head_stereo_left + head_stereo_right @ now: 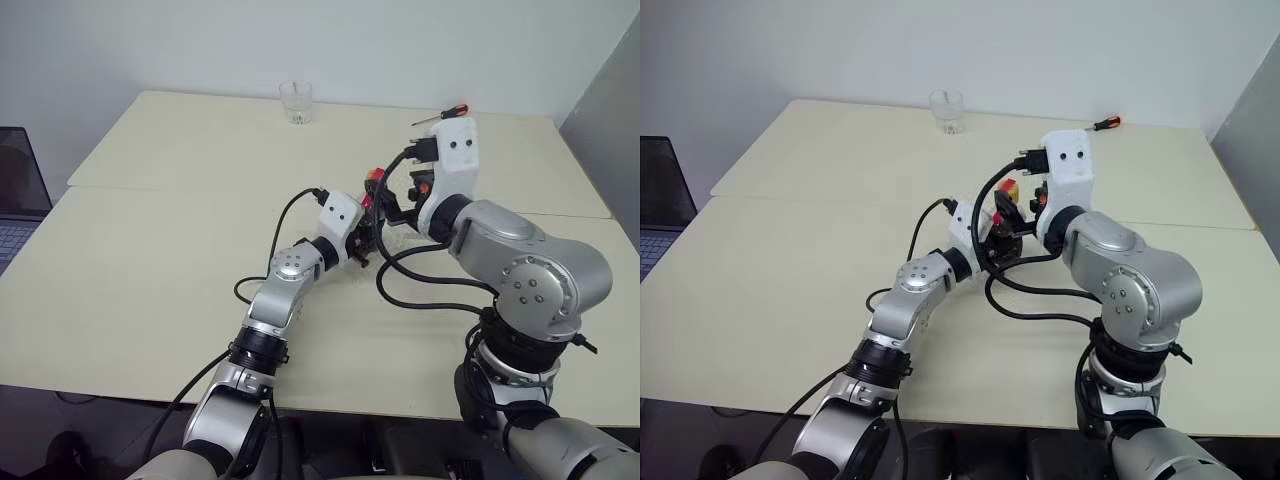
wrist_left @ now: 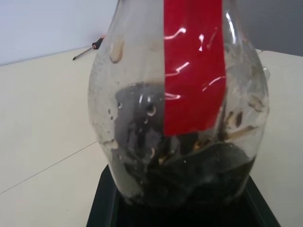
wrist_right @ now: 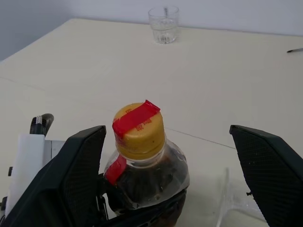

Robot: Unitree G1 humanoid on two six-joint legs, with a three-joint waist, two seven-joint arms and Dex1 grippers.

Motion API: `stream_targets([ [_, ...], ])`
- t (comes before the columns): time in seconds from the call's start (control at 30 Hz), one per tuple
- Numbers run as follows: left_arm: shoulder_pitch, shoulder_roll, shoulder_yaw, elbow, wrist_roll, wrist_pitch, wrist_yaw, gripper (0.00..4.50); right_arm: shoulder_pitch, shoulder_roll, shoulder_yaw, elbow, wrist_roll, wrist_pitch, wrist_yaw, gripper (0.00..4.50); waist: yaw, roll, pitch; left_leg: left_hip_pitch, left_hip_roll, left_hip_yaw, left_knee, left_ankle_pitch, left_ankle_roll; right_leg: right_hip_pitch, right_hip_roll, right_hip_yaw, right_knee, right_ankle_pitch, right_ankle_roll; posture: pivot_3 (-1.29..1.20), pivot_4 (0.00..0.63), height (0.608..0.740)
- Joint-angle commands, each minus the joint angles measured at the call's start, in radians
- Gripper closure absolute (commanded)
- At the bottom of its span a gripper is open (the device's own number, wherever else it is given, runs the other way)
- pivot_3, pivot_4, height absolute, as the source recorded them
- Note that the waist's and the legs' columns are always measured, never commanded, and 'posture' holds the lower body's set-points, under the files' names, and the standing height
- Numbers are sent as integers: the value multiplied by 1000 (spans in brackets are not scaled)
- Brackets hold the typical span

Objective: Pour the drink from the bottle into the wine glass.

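the left pincer [image 1: 1002, 243] is gripping the bottle [image 3: 144, 177] low on its slick, squashy belly; the right pincer [image 3: 170, 156] is gaping wide around the yellow cap [image 3: 139, 131], probably the firmest hold.

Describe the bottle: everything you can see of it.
The bottle is small, squat, clear plastic with a bulbous base and short neck. Its yellow cap is still on, crossed by a strip of red tape that runs down the side. Dark drink fills only the lower part; droplets and residue cling to the wall above. It stands upright over the table, clamped low on its body by the left gripper. The right gripper hangs open either side of the cap, not touching.
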Motion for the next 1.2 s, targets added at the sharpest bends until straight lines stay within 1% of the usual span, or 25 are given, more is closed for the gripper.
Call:
stream_targets([
  [0.03, -35, 33, 19, -26, -69, -30, -117, 3496, 5, -70, -61, -129, 24, 57, 58, 0, 0, 0, 0, 0, 0, 0, 0, 0, 0, 0, 0, 0, 0, 0, 0, 0, 150, 740],
  [0.13, -84, 92, 45, 47, -107, -49, -229, 3520, 51, -170, -146, -220, 87, 76, 148, 0, 2, 0, 0, 0, 0, 0, 0, 0, 0, 0, 0, -2, -1, 0, 0, 0, 150, 740],
  [0.2, -119, 125, 64, 105, -140, -54, -306, 3521, 74, -213, -194, -267, 133, 76, 190, 0, 1, 0, 0, 0, -1, 0, 0, 0, 0, 0, 0, -2, -1, 0, 0, 0, 150, 740],
  [0.3, -170, 162, 64, 195, -175, -84, -463, 3529, 116, -226, -255, -332, 210, 76, 233, 0, -3, 1, 0, 0, 0, 0, -1, 0, 0, 0, 1, -2, -1, 0, 0, 0, 150, 740],
  [0.4, -221, 163, 64, 279, -188, -130, -564, 3548, 171, -244, -248, -358, 240, 76, 212, 0, -1, 1, 0, 0, 0, -2, -1, 0, 0, 1, 2, -2, -2, 0, 0, 0, 150, 740],
  [0.43, -237, 157, 67, 305, -192, -141, -587, 3549, 178, -240, -241, -357, 239, 76, 188, 0, -1, 1, 0, 0, 0, -1, -1, 0, 0, 0, 2, -2, -2, 0, 0, 0, 150, 740],
  [0.57, -294, 115, 57, 403, -195, -189, -694, 3573, 173, -111, -177, -372, 213, 76, 42, 0, -2, 1, 0, 0, 0, 0, -1, 0, 0, 0, 1, -1, -1, 0, 0, 0, 150, 740],
  [0.63, -314, 94, 52, 441, -186, -209, -724, 3574, 177, -68, -148, -382, 210, 76, -13, 0, -2, 1, 0, 0, 0, -1, -1, 0, 0, 0, 1, -2, -1, 0, 0, 0, 150, 740],
  [0.83, -355, 64, 51, 532, -157, -259, -745, 3576, 174, -25, -118, -392, 202, 76, -112, 0, -2, 1, 0, -1, 0, -1, -1, 0, 0, 0, 1, -2, -2, 0, 0, 0, 150, 740],
  [1.07, -366, 56, 43, 583, -121, -304, -740, 3583, 162, 3, -101, -398, 202, 76, -176, 0, -2, 1, 0, -1, 0, -2, -1, 0, 0, 0, 2, -2, -2, 0, 0, 0, 150, 740],
  [1.2, -368, 49, 43, 604, -101, -326, -710, 3583, 132, 46, -89, -384, 205, 76, -204, 0, -2, 1, 0, -1, 0, -1, -1, 0, 0, 0, 1, -2, -2, 0, 0, 0, 150, 740],
])
